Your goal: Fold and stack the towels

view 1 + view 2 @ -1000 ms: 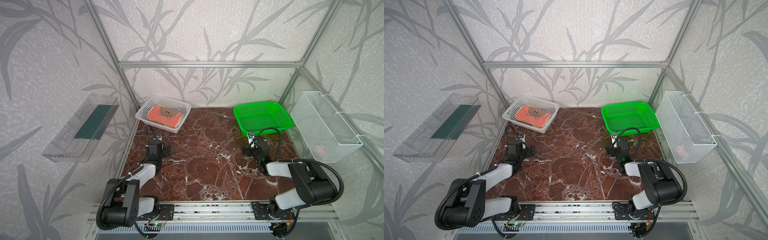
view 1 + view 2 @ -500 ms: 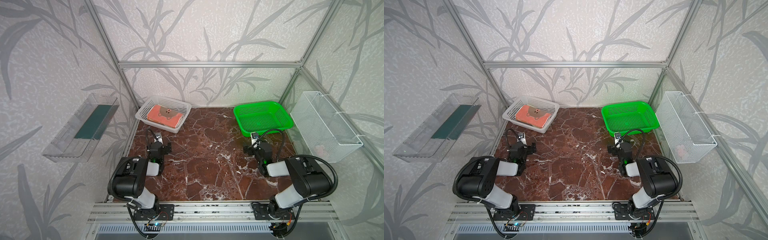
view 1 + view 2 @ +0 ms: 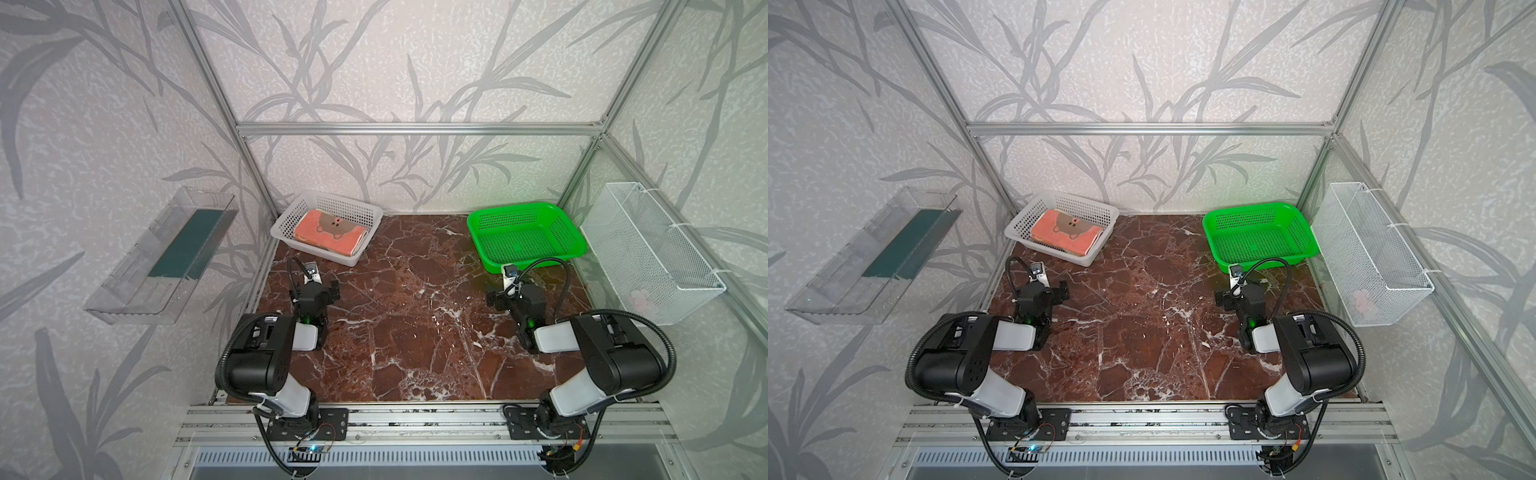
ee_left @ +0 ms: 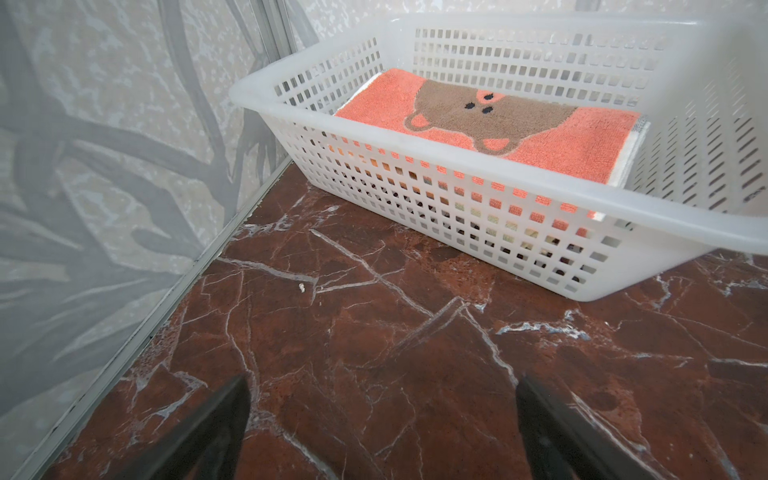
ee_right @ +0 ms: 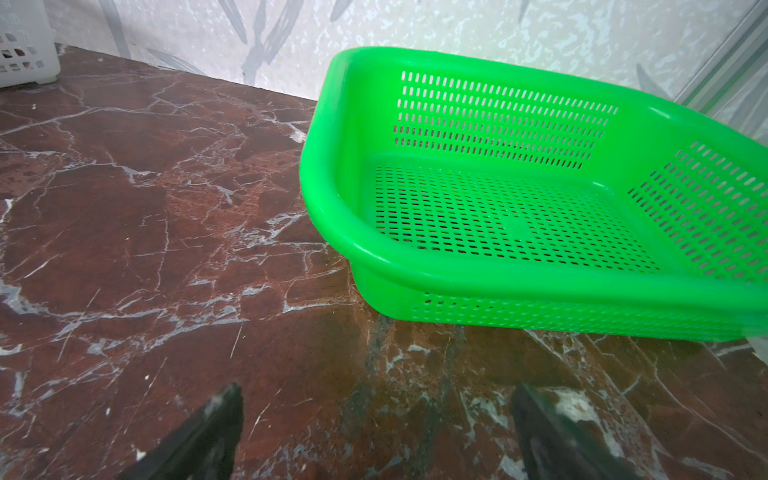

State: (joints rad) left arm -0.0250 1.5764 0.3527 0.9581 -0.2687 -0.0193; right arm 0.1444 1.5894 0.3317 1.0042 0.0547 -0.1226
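My left pincer (image 4: 380,392) and right pincer (image 5: 374,399) both stand wide apart, empty, over the bench (image 4: 332,324). Folded towels (image 4: 498,124), bear face on top, lie stacked in the white basket (image 4: 286,110) at the bench's far left corner; the green basket (image 5: 320,174) sits far right.

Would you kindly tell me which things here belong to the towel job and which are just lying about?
Job: folded bear-face towel, white basket holding it.
Lying about: green basket, wire wall basket, clear wall tray.
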